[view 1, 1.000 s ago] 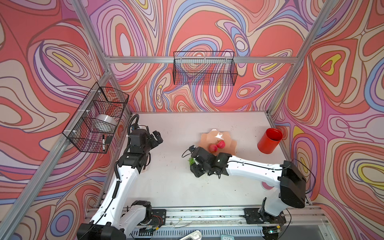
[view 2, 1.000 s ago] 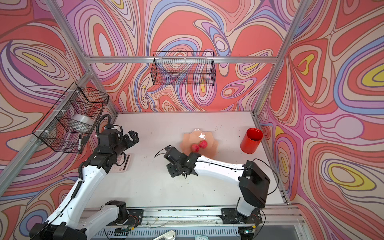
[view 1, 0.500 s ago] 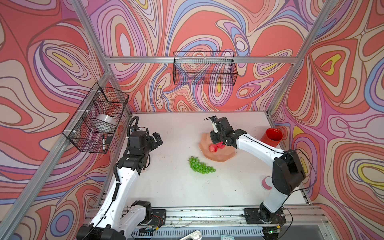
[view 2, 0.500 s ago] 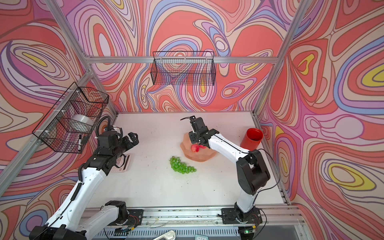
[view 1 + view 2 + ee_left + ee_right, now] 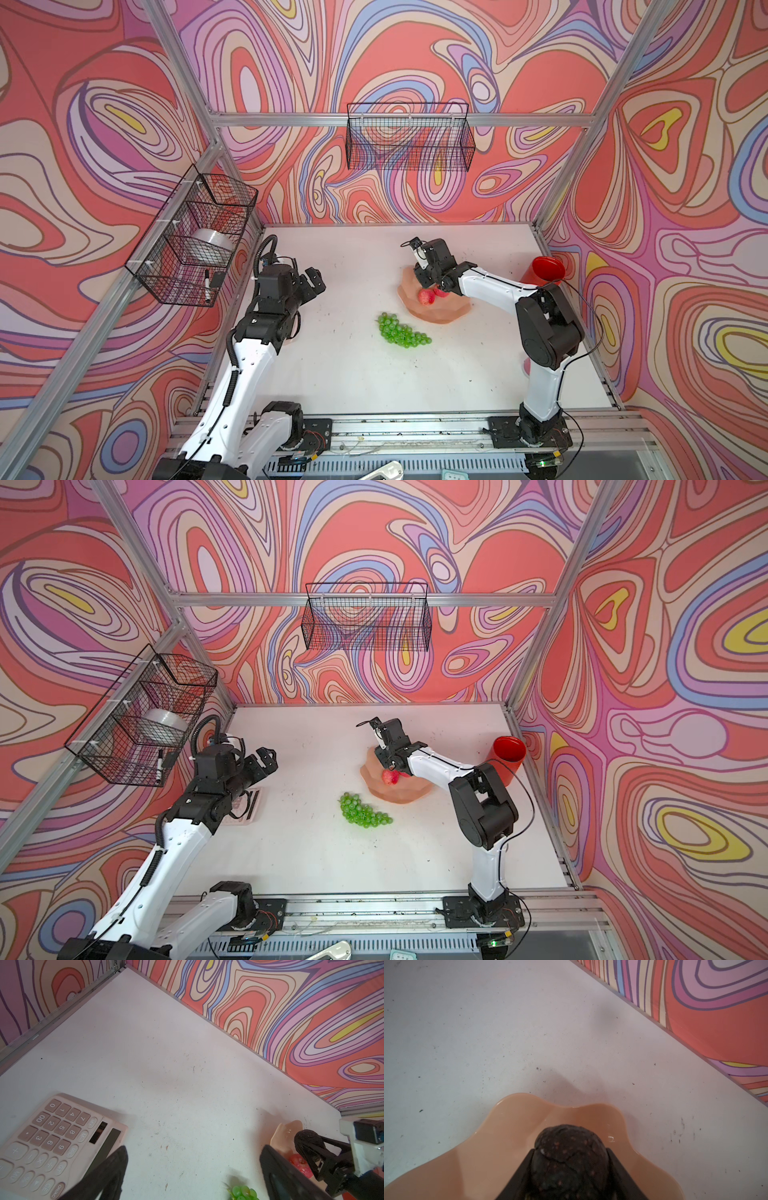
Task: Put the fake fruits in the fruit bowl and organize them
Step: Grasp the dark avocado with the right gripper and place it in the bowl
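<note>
done: two apples (image 5: 424,296) in fruit bowl (image 5: 440,311) | now: right gripper (image 5: 570,1153) clamped on avocado (image 5: 566,1140) over bowl | pending: grape bunch (image 5: 401,331) outside, near bowl | left gripper (image 5: 193,1167) jaws apart, empty

White table (image 5: 353,374) (speckled), fruit bowl (image 5: 440,312), green grapes (image 5: 401,330), red cup (image 5: 545,272), pink calculator (image 5: 52,1136)

You have bright, even light from above in both top views, with soft, short shadows on the bench (image 5: 353,374). Your right wrist view blurs the near avocado (image 5: 569,1159); small glare spots the bowl (image 5: 488,1157).
</note>
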Available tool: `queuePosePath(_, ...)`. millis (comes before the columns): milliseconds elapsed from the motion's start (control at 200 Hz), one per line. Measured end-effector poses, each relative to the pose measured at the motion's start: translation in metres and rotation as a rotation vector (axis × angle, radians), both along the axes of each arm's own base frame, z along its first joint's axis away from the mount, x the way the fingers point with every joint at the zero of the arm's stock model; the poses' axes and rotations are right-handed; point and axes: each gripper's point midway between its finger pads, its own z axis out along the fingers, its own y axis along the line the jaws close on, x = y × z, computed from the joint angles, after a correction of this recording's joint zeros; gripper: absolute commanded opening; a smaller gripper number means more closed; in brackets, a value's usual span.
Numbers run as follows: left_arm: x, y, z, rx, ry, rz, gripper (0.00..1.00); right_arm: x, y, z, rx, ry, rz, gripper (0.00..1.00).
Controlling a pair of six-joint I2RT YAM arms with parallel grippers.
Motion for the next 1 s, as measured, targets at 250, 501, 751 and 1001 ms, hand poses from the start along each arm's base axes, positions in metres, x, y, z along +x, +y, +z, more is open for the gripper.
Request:
queuePosePath(250, 0.0, -0.001, 0.0, -0.004, 0.002, -0.006, 1.0, -0.005, -0.004, -0.019, -0.019, 0.019, -0.002, 0.55)
queuePosePath(501, -0.002, -0.003, -0.002, -0.01, 0.005, -0.016, 1.0, -0.006, -0.005, -0.021, -0.017, 0.023, -0.005, 0.68)
queuePosePath(751, -0.004, -0.003, -0.005, -0.01, 0.015, -0.018, 1.0, -0.013, -0.006, -0.014, 0.009, 0.053, -0.026, 0.7)
queuePosePath(1001, -0.009, -0.002, -0.002, -0.003, 0.002, -0.014, 1.0, -0.059, 0.009, 0.094, 0.238, -0.004, 0.006, 0.71)
